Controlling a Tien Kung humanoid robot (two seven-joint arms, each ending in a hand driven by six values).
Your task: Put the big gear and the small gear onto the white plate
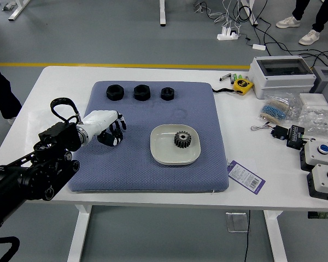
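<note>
We're on a white counter [153, 200] with a blue textured mat [153, 172], and the left hand [113, 134] is closed around the small gear [118, 134], mostly hidden by the fingers. To the right, the big gear [182, 139] sits on the white plate [159, 156]! Clear bags [316, 121] blur their contents at the right. Three black nuts [142, 92] line the mat's far side; beyond, grey floor [120, 33], a yellow stripe [147, 66], and people's legs [1, 93], cropped by the frame.
</note>
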